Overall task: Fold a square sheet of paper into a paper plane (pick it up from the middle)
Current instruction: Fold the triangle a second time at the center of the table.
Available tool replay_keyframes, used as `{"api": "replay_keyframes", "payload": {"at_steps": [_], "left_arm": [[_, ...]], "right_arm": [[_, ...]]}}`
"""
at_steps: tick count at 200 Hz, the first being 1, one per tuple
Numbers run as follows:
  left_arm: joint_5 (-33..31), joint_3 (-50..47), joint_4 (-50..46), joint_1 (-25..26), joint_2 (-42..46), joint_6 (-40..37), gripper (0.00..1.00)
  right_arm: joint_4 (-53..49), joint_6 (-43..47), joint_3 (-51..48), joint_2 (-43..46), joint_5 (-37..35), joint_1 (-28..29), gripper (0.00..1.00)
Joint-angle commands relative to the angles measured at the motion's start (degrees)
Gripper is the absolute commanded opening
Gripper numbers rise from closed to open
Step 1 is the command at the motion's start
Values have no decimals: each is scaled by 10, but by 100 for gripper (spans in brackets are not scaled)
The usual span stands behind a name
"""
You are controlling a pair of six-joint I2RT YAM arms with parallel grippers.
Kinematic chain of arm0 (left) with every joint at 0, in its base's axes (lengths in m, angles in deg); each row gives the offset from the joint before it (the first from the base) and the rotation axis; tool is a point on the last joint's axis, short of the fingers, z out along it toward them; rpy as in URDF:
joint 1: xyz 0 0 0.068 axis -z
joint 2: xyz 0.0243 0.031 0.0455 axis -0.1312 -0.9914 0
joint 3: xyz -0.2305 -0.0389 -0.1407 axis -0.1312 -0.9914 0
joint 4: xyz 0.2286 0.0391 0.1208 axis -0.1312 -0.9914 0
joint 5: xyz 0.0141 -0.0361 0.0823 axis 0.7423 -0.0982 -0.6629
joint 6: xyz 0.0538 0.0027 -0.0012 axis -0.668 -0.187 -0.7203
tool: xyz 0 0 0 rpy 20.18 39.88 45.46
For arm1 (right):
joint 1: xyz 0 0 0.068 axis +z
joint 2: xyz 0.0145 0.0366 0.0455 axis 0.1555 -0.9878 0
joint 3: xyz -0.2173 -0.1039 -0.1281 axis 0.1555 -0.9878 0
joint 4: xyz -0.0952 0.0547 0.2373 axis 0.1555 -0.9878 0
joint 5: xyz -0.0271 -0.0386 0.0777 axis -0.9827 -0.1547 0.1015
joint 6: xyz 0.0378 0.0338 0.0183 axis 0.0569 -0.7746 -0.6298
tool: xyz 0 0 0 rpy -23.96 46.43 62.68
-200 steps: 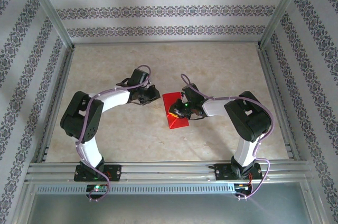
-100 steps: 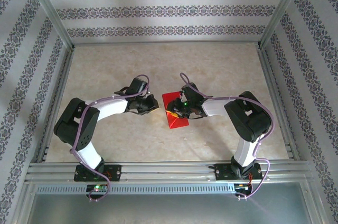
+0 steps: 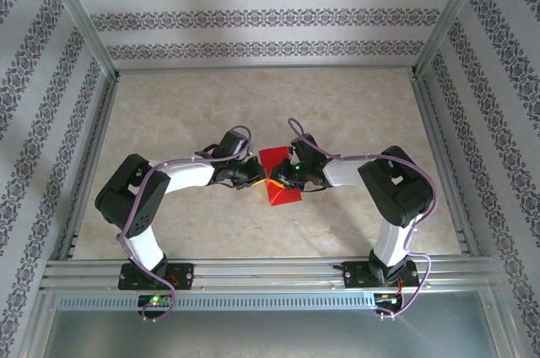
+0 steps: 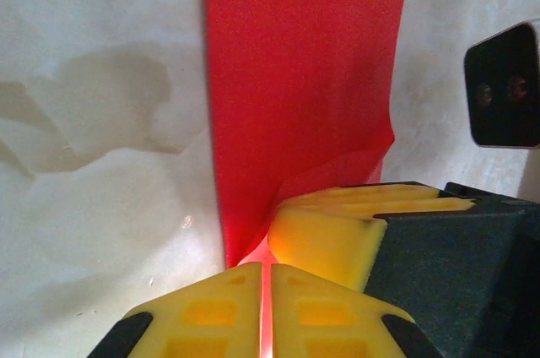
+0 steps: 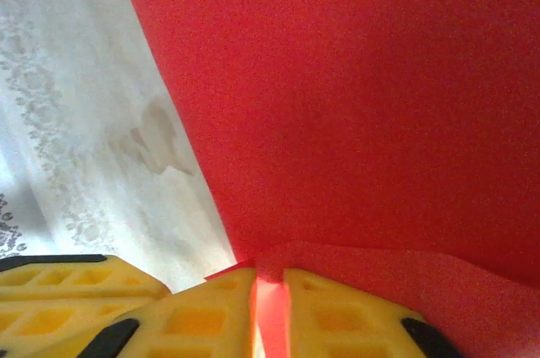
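Red paper sheet [image 3: 284,192], left edge now reached by left gripper [image 3: 257,179] (earlier standing apart), right gripper [image 3: 277,176] clamped on it; long axis far-to-near, slightly slanted.

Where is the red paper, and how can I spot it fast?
Find the big pale marbled table, then its middle, where the left gripper and the right gripper meet. The red paper sits there, pinched by the right one. It is the only red thing; everything around it is white, black or yellow.
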Motion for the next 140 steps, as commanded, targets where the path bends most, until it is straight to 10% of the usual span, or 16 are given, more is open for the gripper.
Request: {"api": "replay_keyframes", "payload": {"at_steps": [1,140], "left_arm": [[8,11,24,9,-13,11,10],[-21,42,-9,15,-24,-12,6]], "right_arm": [[-30,6,-15,-11,-16,-3,13],[-40,3,-14,-18,-15,-4,2]]}}
